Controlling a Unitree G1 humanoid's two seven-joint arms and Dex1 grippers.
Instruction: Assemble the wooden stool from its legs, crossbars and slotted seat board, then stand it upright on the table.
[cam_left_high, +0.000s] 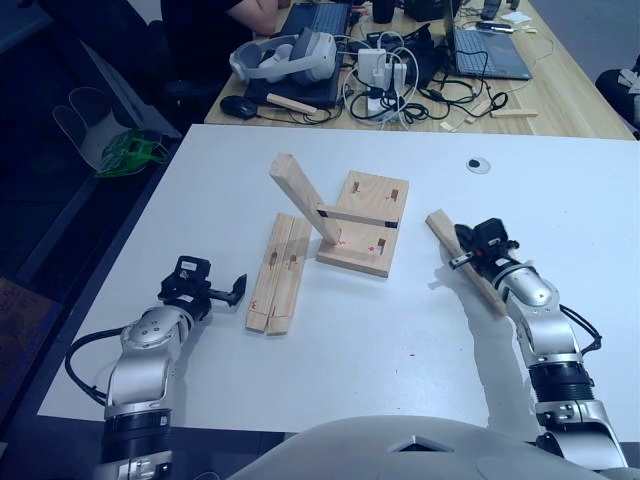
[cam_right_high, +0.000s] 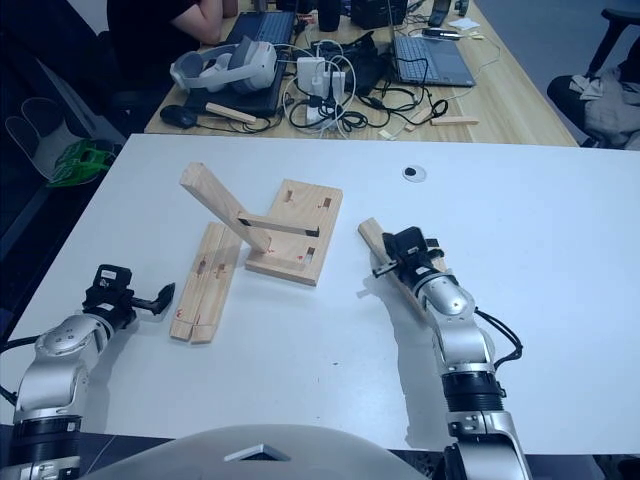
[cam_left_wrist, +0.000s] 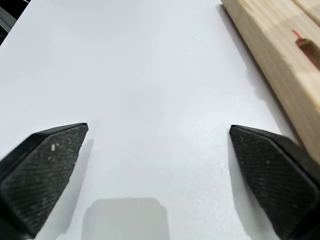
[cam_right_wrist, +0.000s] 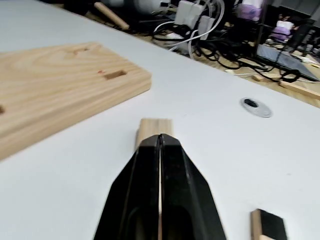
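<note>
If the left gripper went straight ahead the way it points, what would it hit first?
Most likely the table top: the open left gripper points down at bare table, left of the legs lying side by side. Its height above the table is hard to judge.

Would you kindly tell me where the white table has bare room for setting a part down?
Widest bare patch: the near table edge, between the left tool and right tool, before the seat board. Also free right of the grommet. Crowded around the paired legs.
</note>
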